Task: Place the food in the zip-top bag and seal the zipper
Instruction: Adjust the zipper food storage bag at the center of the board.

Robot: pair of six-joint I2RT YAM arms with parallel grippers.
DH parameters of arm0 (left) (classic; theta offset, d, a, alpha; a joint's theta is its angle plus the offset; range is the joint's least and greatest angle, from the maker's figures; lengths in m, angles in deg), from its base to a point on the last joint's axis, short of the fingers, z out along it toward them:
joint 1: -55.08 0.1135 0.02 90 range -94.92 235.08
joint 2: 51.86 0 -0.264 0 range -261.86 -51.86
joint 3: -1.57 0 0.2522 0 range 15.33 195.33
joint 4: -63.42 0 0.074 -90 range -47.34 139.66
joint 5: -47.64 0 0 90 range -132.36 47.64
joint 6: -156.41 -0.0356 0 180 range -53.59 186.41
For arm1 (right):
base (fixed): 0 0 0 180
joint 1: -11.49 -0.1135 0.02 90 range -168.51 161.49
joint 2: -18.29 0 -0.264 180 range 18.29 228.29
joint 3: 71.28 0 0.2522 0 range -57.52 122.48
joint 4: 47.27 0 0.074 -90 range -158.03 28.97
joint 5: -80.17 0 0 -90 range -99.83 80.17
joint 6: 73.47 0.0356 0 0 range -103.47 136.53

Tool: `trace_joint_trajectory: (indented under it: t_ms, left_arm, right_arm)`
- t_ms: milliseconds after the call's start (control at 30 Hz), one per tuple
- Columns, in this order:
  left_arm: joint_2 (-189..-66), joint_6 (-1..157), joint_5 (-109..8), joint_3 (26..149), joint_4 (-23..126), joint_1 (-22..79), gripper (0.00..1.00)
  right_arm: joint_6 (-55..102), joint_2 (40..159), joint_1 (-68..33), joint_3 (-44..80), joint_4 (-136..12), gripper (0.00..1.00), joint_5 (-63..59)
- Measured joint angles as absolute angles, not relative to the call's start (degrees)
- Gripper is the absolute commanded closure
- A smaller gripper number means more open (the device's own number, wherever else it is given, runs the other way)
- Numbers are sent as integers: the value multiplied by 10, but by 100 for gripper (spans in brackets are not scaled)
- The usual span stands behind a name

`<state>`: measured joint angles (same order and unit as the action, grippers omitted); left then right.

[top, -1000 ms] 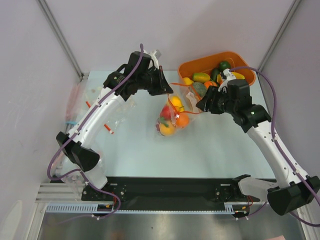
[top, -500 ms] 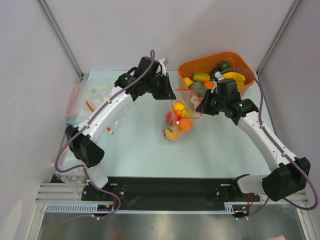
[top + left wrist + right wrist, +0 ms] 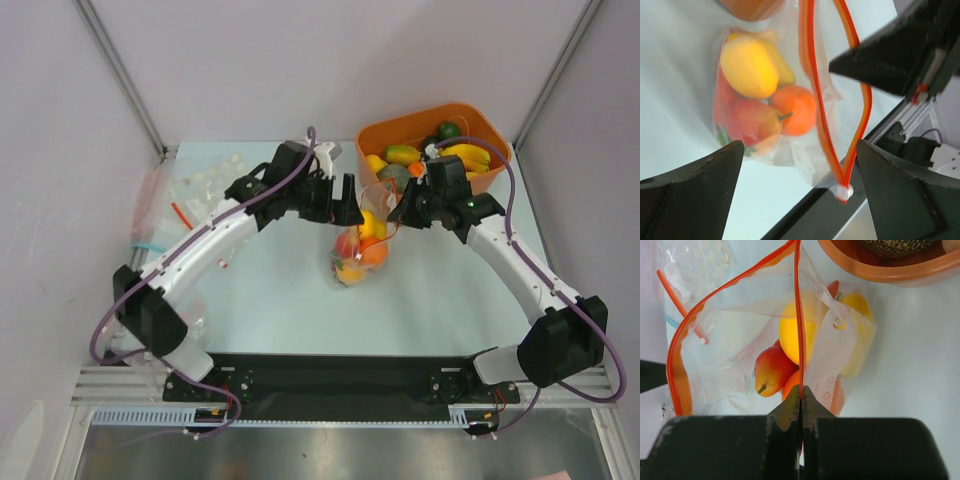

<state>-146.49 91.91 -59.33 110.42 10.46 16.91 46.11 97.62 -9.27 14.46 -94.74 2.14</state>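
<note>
Loaded zip-top bag (image 3: 358,252), zipper (image 3: 799,315) unsealed
The right gripper (image 3: 801,390) pinches shut on the zipper, holding the bag's mouth up mid-tabletop beside the orange tub (image 3: 385,135) so the food (image 3: 747,67) cannot spill; the left gripper (image 3: 347,203) gapes wide at the strip's other end, holding nothing.
</note>
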Motion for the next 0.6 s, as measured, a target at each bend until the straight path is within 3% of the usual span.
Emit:
trace_joint_trajectory:
  t_ms: [333, 600]
  left_arm:
    - [-1209, 822, -557, 833, 299, 88, 1]
    - [-1144, 710, -488, 693, 456, 15, 7]
  right_arm:
    - [476, 986, -90, 145, -946, 100, 23]
    - [491, 986, -90, 145, -947, 100, 21]
